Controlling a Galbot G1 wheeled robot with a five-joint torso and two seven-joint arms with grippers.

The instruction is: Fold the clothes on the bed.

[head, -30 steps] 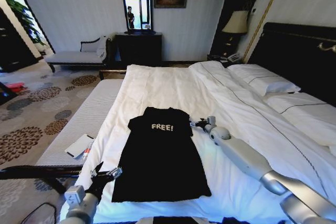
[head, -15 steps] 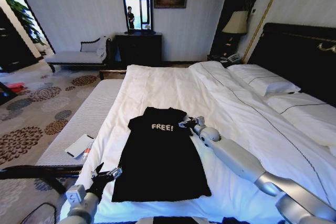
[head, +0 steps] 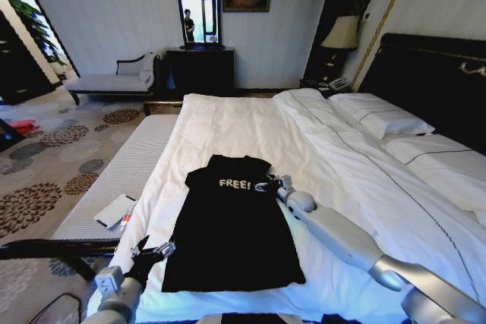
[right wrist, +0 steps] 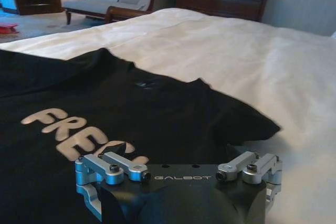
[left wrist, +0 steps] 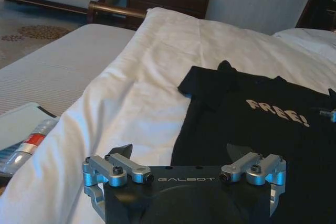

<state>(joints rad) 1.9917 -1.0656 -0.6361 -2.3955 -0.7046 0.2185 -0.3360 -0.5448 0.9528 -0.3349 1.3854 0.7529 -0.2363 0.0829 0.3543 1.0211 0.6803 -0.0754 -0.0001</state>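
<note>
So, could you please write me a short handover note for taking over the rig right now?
Right gripper: open, over the T-shirt chest beside the FREE! lettering, near its right sleeve.
Left gripper: open, at the shirt's lower left corner by the bed edge.
T-shirt: spread flat on the white duvet, sleeves out to the sides.
Done: nothing beyond that.
Left: grasp and fold the shirt.

One black T-shirt (head: pixel 231 225), one bed (head: pixel 250 123), two pillows (head: pixel 383 119), one lamp (head: pixel 342 33).
</note>
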